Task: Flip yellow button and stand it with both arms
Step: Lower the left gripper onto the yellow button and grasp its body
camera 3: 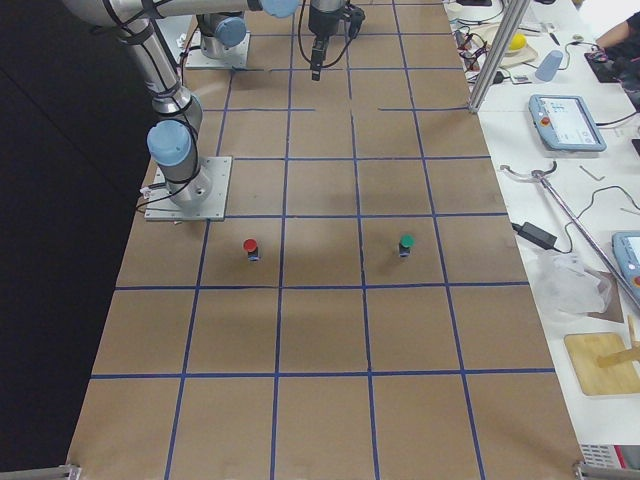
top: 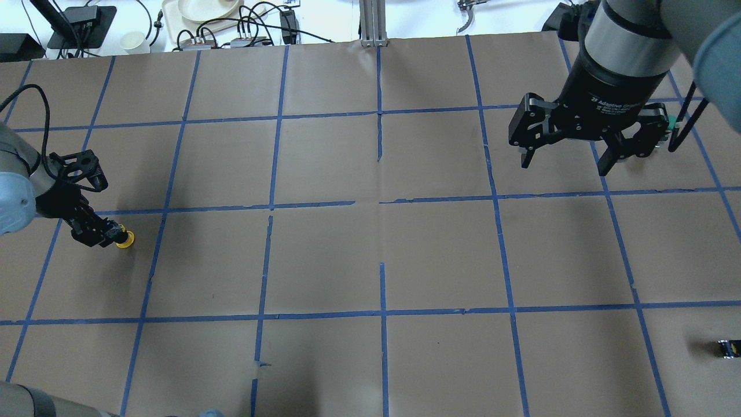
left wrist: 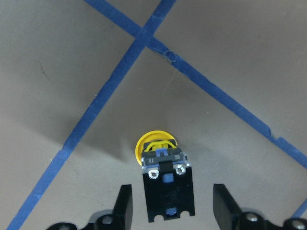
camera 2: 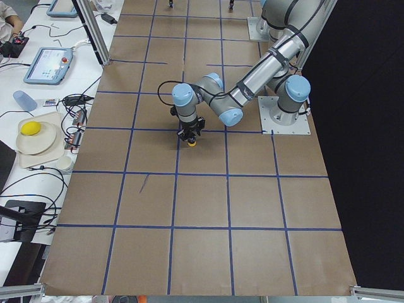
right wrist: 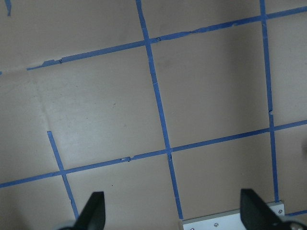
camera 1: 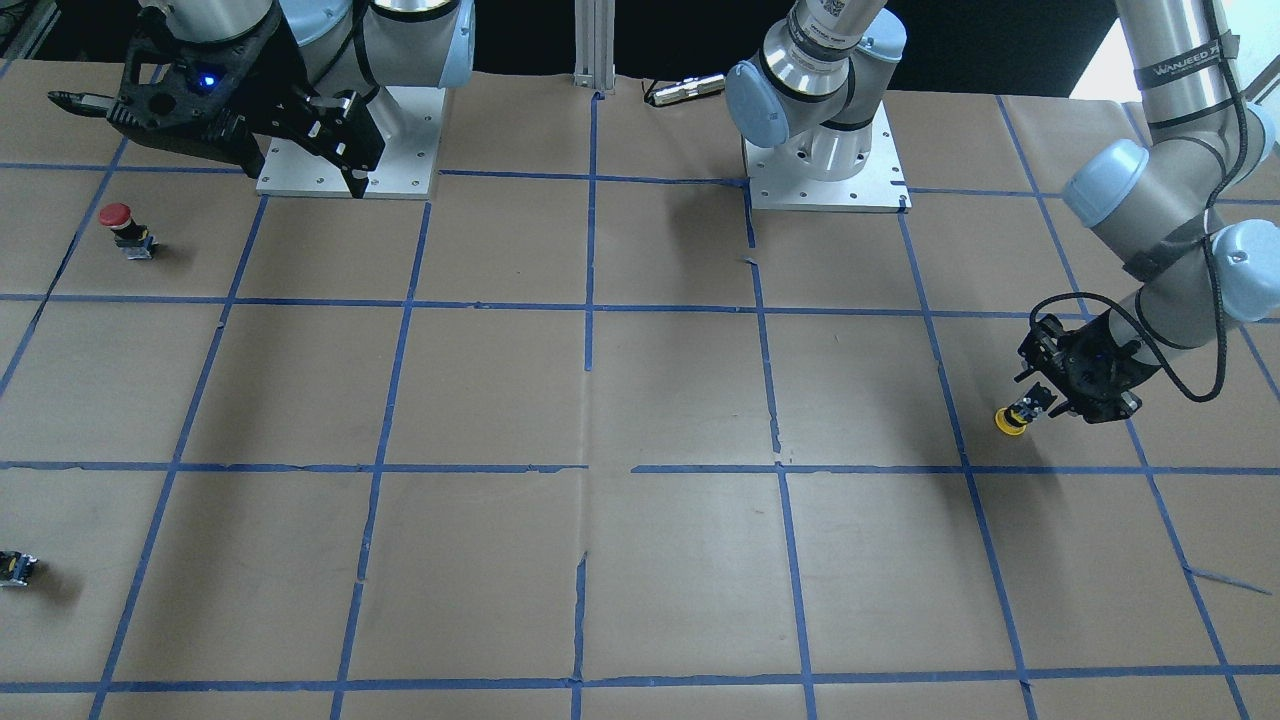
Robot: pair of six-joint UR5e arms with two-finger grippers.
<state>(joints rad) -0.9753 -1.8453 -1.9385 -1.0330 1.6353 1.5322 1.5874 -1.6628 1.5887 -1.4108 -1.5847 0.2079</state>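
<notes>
Two grippers, both with fingers spread: the left gripper is down low at the overhead view's left edge, straddling the yellow button with a gap either side of its black body, yellow cap pointing away from the wrist. The right gripper hangs at the upper right, well apart from it.

Two readable marks, both on my own arms.
White print on the black collar above my right jaws reads "2F Adaptive Gripper"; its last letters and the smaller lines beneath are too fine to read. A strap around my left arm seems to read "WANJEED".
</notes>
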